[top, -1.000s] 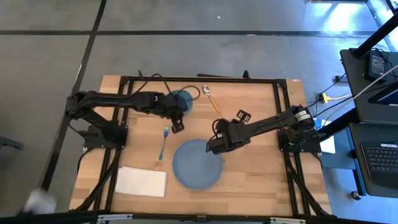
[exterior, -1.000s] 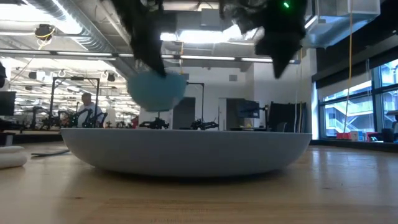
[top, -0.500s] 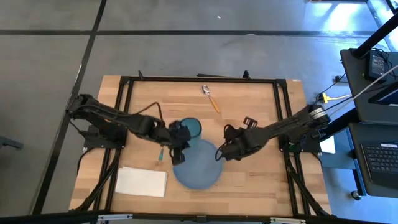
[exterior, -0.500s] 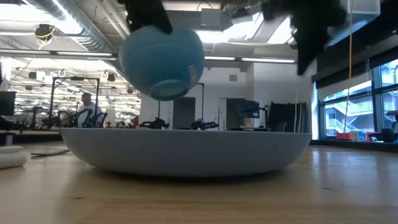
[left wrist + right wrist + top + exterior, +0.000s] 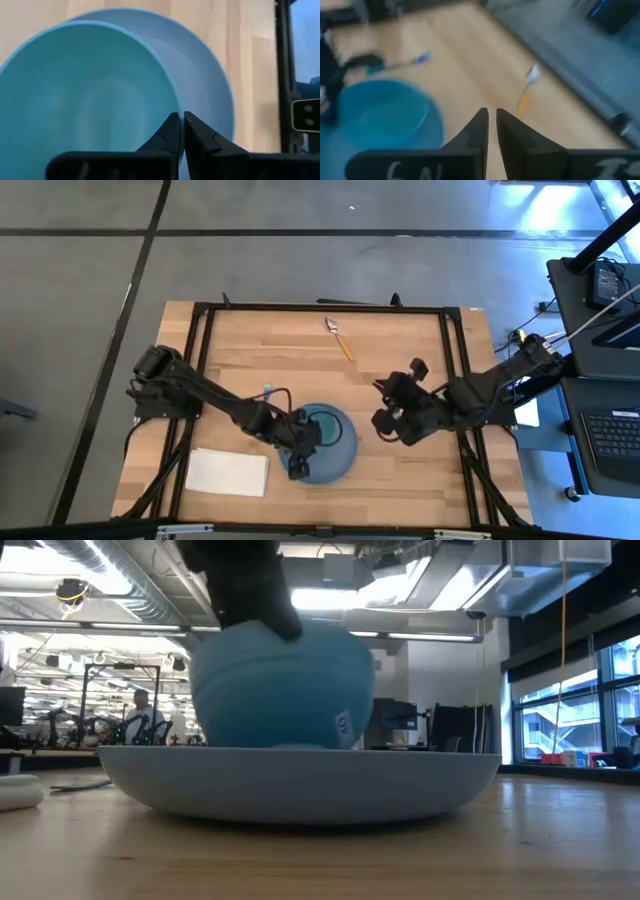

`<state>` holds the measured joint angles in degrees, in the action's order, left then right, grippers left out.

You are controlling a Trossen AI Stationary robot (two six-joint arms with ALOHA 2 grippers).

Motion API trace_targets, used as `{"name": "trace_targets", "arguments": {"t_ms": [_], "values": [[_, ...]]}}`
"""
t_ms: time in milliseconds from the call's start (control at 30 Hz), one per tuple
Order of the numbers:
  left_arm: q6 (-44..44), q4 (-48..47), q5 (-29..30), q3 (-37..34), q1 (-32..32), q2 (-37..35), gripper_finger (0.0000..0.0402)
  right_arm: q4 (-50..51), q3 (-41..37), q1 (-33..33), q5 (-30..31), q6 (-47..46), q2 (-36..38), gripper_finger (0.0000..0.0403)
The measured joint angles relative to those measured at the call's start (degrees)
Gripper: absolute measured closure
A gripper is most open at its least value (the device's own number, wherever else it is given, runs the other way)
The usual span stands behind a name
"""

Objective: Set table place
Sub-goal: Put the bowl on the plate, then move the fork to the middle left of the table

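Left gripper [image 5: 297, 442] has its fingers [image 5: 172, 134] clenched on the rim of the teal bowl [image 5: 324, 426], which sits over the blue plate [image 5: 343, 459] near the surface's [image 5: 400, 340] front edge. Contact with the plate appears made or imminent. Recommended: lower squarely, centre the bowl, release only when seated. Right gripper [image 5: 386, 414] waits beside the plate, fingers nearly closed on nothing.

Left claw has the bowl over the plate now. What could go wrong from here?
The left claw pinches only the rim of the teal bowl, so it could tip or slip onto the blue plate. The fork lies close beside the left arm, which might brush it when retreating.
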<state>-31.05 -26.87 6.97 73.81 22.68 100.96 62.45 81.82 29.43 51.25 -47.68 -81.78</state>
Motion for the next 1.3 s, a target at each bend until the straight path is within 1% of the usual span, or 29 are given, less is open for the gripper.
{"name": "trace_targets", "arguments": {"t_ms": [33, 67, 167, 267, 467, 633, 867, 1033, 1167, 1300], "values": [[0.0, -0.2, 0.0, 0.9, 0.6, 0.8, 0.0393, -0.1, 0.0, 0.3, 2.0, 0.2, 0.0, 0.0361], [0.0, -0.3, 0.2, 1.9, 1.1, 1.6, 0.0393, 0.0, 0.0, 0.4, 2.8, 0.4, 0.0, 0.0361], [0.1, -0.6, 2.2, 3.9, 2.5, 3.4, 0.0397, 0.0, 0.0, 0.5, 2.5, 0.3, 0.0, 0.0361], [0.0, -1.1, 3.3, 4.5, 2.5, 4.7, 0.0396, 0.0, 0.0, 0.5, 1.7, 0.3, 0.0, 0.0361], [-1.5, -0.9, 3.7, 4.5, 1.6, 6.4, 0.0372, 0.0, 0.0, 0.5, 1.1, 0.2, -0.1, 0.0361], [0.2, -0.3, 6.0, 4.5, 0.9, 6.6, 0.0352, 0.0, 0.0, 0.5, -0.3, 0.1, -0.1, 0.0361], [2.7, 0.5, 5.3, 4.5, 0.7, 6.6, 0.0309, 0.0, 0.0, 0.5, -0.4, 0.1, -0.1, 0.0361], [-0.2, 0.2, 2.6, 4.7, 0.7, 6.6, 0.0280, 0.0, 0.0, 0.5, -0.4, 0.1, -0.1, 0.0361], [-1.7, -2.6, 2.1, 7.5, 0.7, 6.6, 0.0273, 0.0, 0.0, 0.5, -0.4, 0.1, -0.1, 0.0361], [-0.8, -7.5, 2.9, 12.8, 0.7, 6.6, 0.0278, 0.0, 0.0, 0.5, -0.4, 0.1, -0.1, 0.0361]]}}
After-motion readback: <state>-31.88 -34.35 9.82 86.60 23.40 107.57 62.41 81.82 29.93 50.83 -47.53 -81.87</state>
